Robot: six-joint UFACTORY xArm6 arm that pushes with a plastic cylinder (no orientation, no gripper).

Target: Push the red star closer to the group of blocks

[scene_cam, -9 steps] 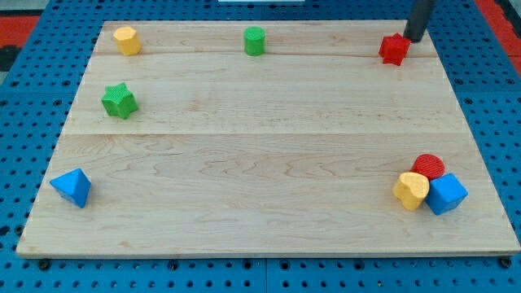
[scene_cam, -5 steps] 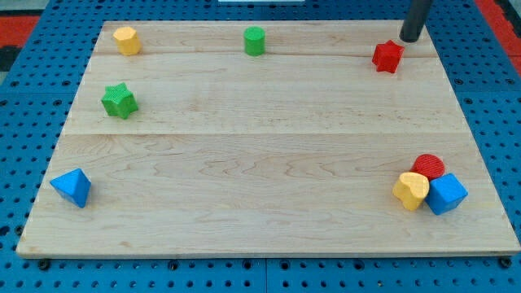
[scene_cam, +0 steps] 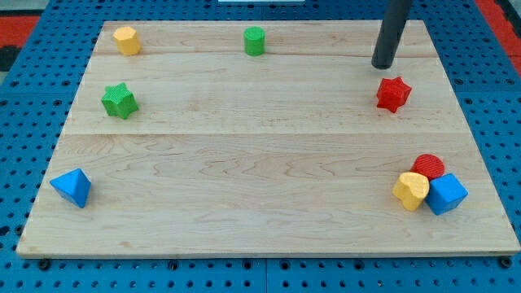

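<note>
My tip [scene_cam: 382, 65] stood free, touching nothing, just off the red star block [scene_cam: 393, 94] at its 11 o'clock. The star lay at 12 o'clock of the clustered red cylinder [scene_cam: 430, 165], yellow block [scene_cam: 411, 191] and blue block [scene_cam: 446, 194], well apart.

Wooden board [scene_cam: 244, 163] bearing coloured blocks [scene_cam: 120, 100]

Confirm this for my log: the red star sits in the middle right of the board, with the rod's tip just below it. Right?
Not quite. The camera view shows my tip just above the red star, toward the view's top, not below it. The star does sit in the middle right of the board.
</note>
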